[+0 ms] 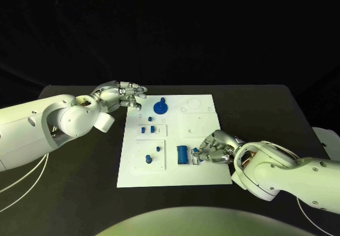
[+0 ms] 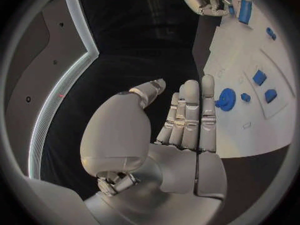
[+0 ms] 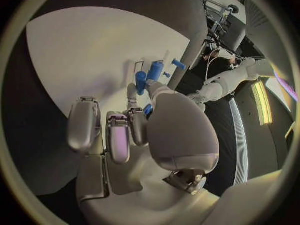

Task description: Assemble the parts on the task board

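right hand (image 1: 216, 147) pinching small blue part (image 1: 196, 159), task board (image 1: 205, 174)

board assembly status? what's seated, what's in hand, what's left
Done, apparently: the blue round part, small blue blocks and a blue peg sit on the task board.

In hand: the right robot hand pinches a small blue piece beside the blue cylinder.

Left: recesses near the far right corner look unfilled. The left robot hand holds nothing.

Head view overhead, wrist views close, sharing task board (image 1: 173, 174)
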Robot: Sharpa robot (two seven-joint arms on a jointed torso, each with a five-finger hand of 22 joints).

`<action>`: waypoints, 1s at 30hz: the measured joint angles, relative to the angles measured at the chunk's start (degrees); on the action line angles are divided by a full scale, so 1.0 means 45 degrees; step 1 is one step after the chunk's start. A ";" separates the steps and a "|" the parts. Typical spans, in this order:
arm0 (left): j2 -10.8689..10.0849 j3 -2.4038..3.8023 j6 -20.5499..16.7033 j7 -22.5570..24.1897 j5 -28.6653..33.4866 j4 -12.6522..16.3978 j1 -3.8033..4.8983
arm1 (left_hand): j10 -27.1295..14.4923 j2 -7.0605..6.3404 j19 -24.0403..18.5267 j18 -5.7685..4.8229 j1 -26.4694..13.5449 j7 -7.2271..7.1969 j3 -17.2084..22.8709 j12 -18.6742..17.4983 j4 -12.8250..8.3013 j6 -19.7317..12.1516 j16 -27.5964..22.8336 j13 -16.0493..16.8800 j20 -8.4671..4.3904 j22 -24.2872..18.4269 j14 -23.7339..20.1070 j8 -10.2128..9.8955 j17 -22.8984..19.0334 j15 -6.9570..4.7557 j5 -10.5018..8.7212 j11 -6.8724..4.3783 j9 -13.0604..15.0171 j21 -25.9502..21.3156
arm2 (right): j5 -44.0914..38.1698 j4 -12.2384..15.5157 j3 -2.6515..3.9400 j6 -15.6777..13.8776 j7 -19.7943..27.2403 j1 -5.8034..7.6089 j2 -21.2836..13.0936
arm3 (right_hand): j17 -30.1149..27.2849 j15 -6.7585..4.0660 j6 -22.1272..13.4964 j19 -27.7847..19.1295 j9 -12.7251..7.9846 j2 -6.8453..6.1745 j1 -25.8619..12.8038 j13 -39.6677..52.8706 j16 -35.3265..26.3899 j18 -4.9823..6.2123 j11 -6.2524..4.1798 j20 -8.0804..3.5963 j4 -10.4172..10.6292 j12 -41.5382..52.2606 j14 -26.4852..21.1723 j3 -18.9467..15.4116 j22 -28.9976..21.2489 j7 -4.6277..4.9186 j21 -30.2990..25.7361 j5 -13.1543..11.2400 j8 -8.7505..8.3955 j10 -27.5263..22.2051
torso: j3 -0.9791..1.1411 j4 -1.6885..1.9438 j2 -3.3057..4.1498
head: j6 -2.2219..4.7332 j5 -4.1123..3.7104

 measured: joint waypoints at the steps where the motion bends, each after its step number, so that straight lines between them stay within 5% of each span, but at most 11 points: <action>1: 0.0003 -0.0003 0.0001 0.0000 0.0000 -0.0002 -0.0001 | 0.0000 0.0000 0.0000 0.0000 0.0000 0.0000 0.0000 0.0000 0.0000 0.0000 0.0000 0.0000 0.0000 0.0001 0.0000 0.0000 0.0000 0.0000 0.0000 0.0000 0.0000 0.0000 | 0.0037 -0.0033 0.0000 0.0012 0.0000 -0.0006 0.0041 | 0.0000 0.0000 0.0076 0.0000 0.0089 0.0034 -0.0505 0.0000 0.0000 0.0000 0.0000 0.0000 0.0006 0.0000 0.0000 0.0154 0.0000 -0.0010 0.0031 -0.0084 0.0069 0.0000 | 0.0000 0.0004 0.0000 | -0.0006 0.0000; 8: 0.0007 -0.0009 0.0003 0.0003 0.0000 -0.0007 -0.0004 | 0.0001 0.0000 0.0000 0.0000 0.0000 0.0000 0.0000 0.0000 0.0000 0.0000 0.0000 0.0001 0.0000 0.0001 0.0001 0.0000 0.0000 0.0000 0.0000 0.0000 0.0000 0.0000 | 0.0188 -0.0262 0.0000 0.0186 -0.0001 -0.0023 0.0264 | -0.0001 0.0001 0.0252 0.0000 0.0095 -0.0304 -0.1128 -0.0001 0.0000 0.0000 -0.0001 0.0000 0.0014 0.0113 0.0000 0.0326 -0.0001 -0.0098 0.0061 -0.0423 0.0102 0.0000 | 0.0002 0.0004 0.0001 | -0.0051 0.0017; 30: 0.0009 -0.0013 0.0015 -0.0002 0.0000 -0.0006 -0.0007 | 0.0001 0.0000 -0.0001 0.0000 0.0000 -0.0001 0.0001 -0.0001 -0.0001 0.0001 0.0000 0.0002 0.0000 0.0002 0.0000 0.0000 0.0002 0.0000 0.0000 0.0000 0.0000 0.0000 | -0.0158 -0.0597 -0.0003 0.0762 -0.0025 -0.0035 0.0464 | -0.0002 0.0003 0.0252 0.0001 0.0125 -0.0569 -0.1389 -0.0005 -0.0001 0.0000 -0.0003 0.0001 -0.0018 0.0260 0.0000 0.0501 0.0009 -0.0099 0.0060 -0.0889 0.0103 -0.0002 | 0.0013 -0.0010 -0.0011 | -0.0109 0.0062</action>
